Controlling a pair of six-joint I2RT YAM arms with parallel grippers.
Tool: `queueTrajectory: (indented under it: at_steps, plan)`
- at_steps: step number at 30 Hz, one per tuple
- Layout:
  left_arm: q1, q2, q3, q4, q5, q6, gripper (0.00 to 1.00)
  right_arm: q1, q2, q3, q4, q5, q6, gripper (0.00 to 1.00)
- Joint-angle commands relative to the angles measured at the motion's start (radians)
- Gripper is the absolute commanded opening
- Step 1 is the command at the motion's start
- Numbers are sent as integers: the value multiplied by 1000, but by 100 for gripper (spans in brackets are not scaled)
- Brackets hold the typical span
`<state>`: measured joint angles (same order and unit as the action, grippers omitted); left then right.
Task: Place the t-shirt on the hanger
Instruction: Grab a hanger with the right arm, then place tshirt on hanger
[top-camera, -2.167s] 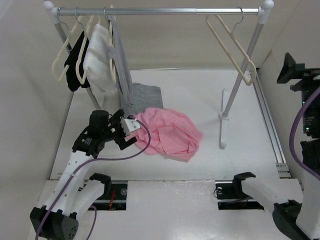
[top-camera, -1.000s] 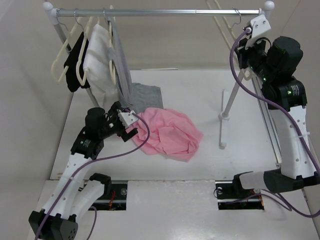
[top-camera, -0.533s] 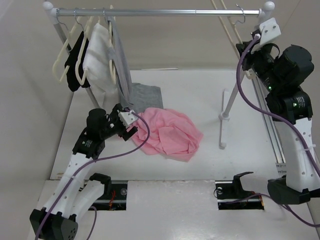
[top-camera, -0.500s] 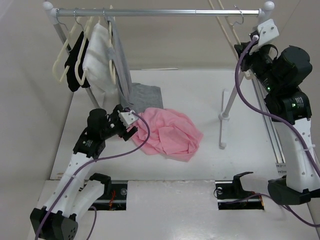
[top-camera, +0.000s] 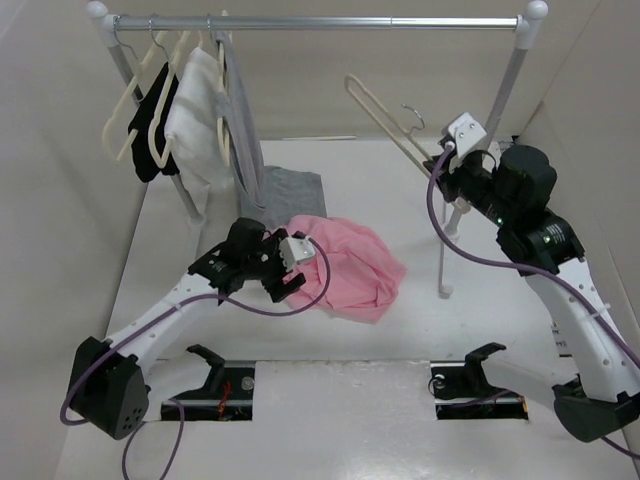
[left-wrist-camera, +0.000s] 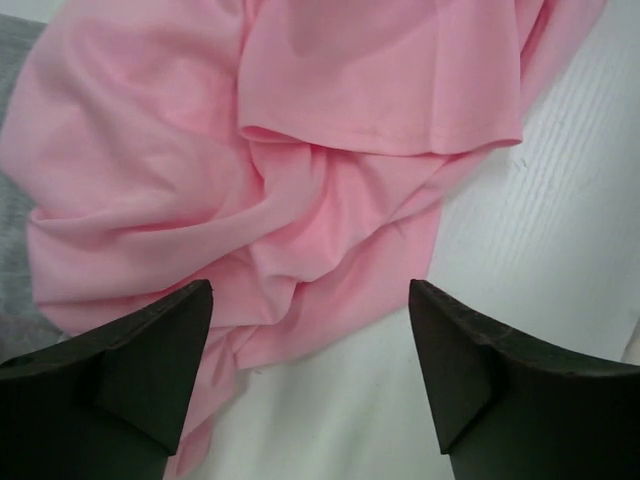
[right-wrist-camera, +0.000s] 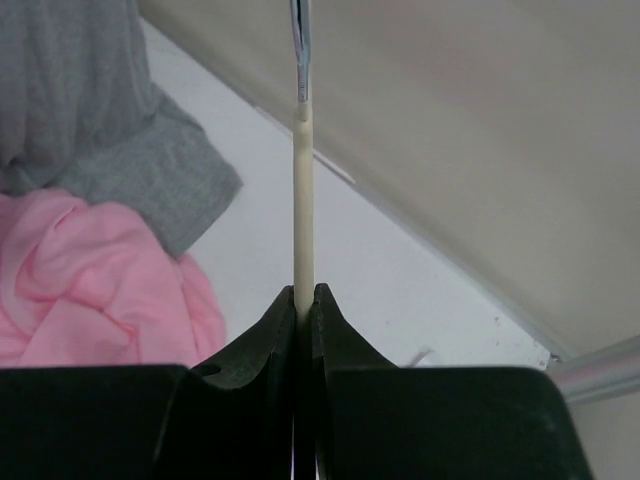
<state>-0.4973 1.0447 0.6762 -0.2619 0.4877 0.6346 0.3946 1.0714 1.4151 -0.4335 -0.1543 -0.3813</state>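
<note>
I've got the hanger (top-camera: 383, 118) off the rail (top-camera: 320, 21), right gripper (right-wrist-camera: 305, 298) clamped on it. Left gripper (left-wrist-camera: 310, 290) gapes over the t-shirt (top-camera: 350, 255); grey garment (top-camera: 290, 190) touches behind, rack post (top-camera: 443, 265) right.

The top camera sat above and behind my bases, looking down across the whole table (top-camera: 480, 320) to the rail (top-camera: 320, 21) at the frame's upper edge. My left wrist camera looked past the left gripper (left-wrist-camera: 308, 290), close onto the t-shirt (left-wrist-camera: 300, 180). My right wrist camera looked along the right gripper (right-wrist-camera: 305, 290) and the hanger (right-wrist-camera: 303, 200), with the t-shirt at lower left. All three views shared it.
</note>
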Motion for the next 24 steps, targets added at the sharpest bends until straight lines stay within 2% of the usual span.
queueTrajectory:
  at_steps: [1, 5, 9, 11, 13, 15, 17, 18, 20, 24]
  plan:
    - [-32, 55, 106, 3, -12, -16, 79, 24, -65, -54, 72, -36, 5, 0]
    - [-32, 184, 235, 3, 89, -108, 80, 82, -126, -201, 62, -10, 77, 0]
    - [-110, 287, 283, 29, 71, -116, 73, 82, -225, -408, 98, 41, 165, 0]
    - [-170, 346, 307, 29, 26, -58, 75, 82, -280, -459, 108, 68, 208, 0]
    - [-181, 403, 341, 29, -3, -30, 79, 82, -307, -511, 108, 108, 232, 0]
    - [-190, 513, 415, -45, 6, 46, 79, 82, -327, -524, 98, 122, 245, 0]
    - [-190, 621, 504, -190, 69, 171, 71, 82, -338, -538, 59, 154, 254, 0]
    - [-204, 644, 505, -233, 86, 172, 71, 82, -338, -547, 47, 169, 265, 0]
    - [-231, 655, 522, -275, 97, 267, 72, 82, -349, -547, 26, 197, 265, 0]
    - [-341, 646, 474, -237, 42, 335, 77, 82, -376, -558, 16, 208, 265, 0]
